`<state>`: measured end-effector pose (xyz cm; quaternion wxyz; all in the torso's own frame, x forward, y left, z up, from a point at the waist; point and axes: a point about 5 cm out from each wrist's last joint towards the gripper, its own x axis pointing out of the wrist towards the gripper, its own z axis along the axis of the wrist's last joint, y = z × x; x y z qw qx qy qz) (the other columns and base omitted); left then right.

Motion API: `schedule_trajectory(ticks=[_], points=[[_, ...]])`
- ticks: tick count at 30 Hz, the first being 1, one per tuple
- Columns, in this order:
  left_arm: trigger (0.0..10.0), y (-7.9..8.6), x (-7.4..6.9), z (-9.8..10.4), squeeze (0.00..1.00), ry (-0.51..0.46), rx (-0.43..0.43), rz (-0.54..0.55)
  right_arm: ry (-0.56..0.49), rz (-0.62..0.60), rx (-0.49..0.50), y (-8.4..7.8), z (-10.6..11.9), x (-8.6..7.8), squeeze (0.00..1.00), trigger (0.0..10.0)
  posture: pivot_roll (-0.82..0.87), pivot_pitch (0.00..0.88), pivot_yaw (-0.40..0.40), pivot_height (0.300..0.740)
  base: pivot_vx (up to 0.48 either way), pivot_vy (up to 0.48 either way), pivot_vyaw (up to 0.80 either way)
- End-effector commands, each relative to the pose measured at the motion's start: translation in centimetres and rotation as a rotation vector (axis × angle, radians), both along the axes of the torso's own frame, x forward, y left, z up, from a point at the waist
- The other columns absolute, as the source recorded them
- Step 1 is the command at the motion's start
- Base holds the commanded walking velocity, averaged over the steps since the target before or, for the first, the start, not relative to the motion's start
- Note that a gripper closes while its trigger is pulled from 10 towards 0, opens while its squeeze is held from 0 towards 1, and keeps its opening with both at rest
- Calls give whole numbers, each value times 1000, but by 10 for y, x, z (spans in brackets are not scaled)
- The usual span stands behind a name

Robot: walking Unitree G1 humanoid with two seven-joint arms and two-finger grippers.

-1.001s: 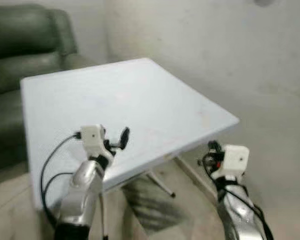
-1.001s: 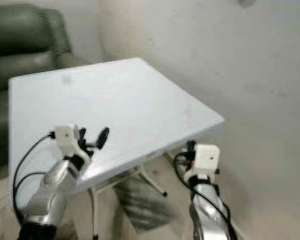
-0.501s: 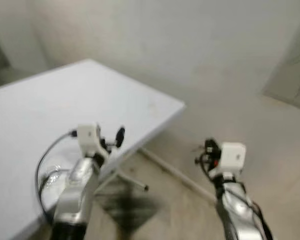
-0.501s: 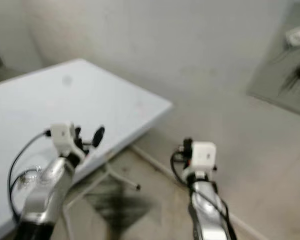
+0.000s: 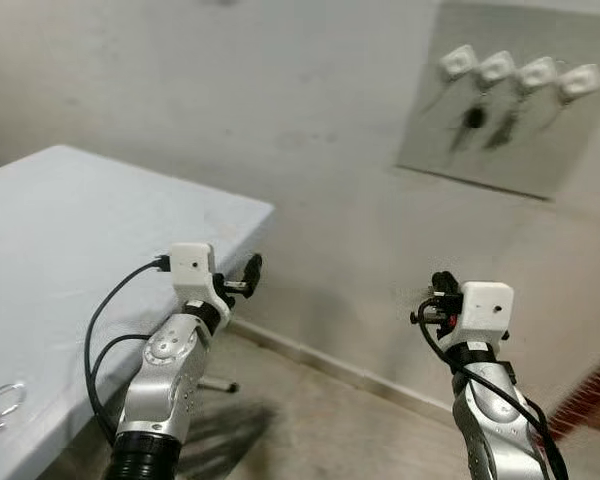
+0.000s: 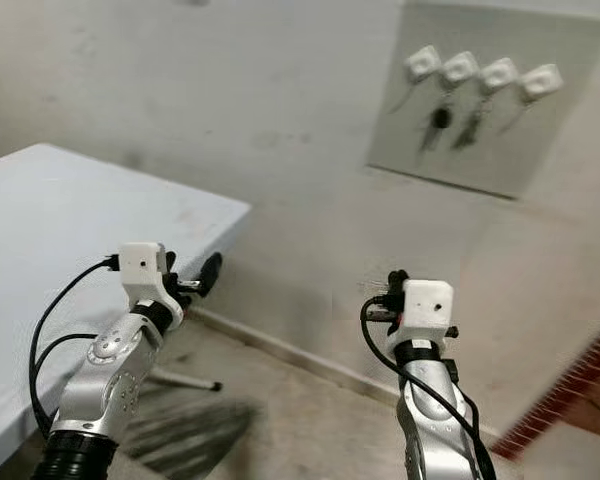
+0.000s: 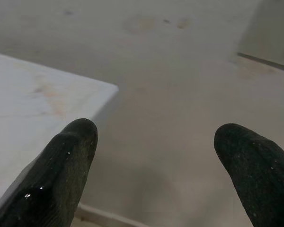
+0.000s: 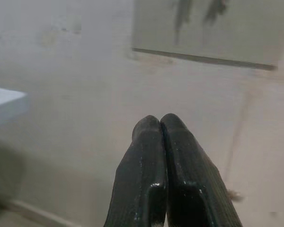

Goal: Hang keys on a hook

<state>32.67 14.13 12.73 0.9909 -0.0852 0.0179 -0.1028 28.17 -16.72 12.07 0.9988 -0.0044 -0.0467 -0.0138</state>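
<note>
Keys [image 5: 2, 405] lie on the table [image 5: 70, 230] — left pincer [image 7: 156, 156] released, right pincer [image 8: 162, 142] clenched, empty.

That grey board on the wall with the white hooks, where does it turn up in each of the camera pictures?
Left eye view: board at upper right, four white hooks along its top.
Right eye view: board at upper right.
Left wrist view: its corner at one edge.
Right wrist view: board beyond the closed fingertips.
Shared landmark: white table.

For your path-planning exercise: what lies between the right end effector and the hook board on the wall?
Bare wall. In the left eye view nothing stands between the right end effector and the hook board.
</note>
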Motion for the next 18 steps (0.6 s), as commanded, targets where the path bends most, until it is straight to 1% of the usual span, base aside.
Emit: schedule_trajectory(ticks=[1, 8, 10, 13, 15, 16, 18], points=[[10000, -1, 3, 4, 0, -16, 15, -7, -5, 14, 1, 3, 2, 3, 0, 10000, -3, 0, 8, 740, 0, 0, -800], [10000, -5, 3, 6, 0, -37, 16, -26, -9, 8, -5, 1, 4, 3, 0, 10000, -8, 0, 11, 740, 0, 0, -800], [10000, -9, 2, 5, 0, -33, 0, -39, -11, 11, -6, 2, 4, 2, 0, 10000, -10, 0, 10, 740, 0, 0, -800], [10000, -15, -2, 4, 0, -42, 1, -59, -10, 27, -17, 4, 4, 2, 0, 10000, -10, 0, 10, 740, 0, 0, -800], [10000, -21, -6, 2, 0, -41, 19, -85, -8, 40, -23, 4, 4, 2, 0, 10000, -9, 0, 7, 740, 0, 0, -800], [10000, -21, -6, 2, 0, -41, 19, -85, -8, 40, -23, 4, 4, 2, 0, 10000, -9, 0, 7, 740, 0, 0, -800], [10000, -29, -11, 0, 0, -54, 38, -129, -8, 60, -39, 5, 4, 2, 0, 10000, -10, 0, 8, 740, 0, 0, -794]])
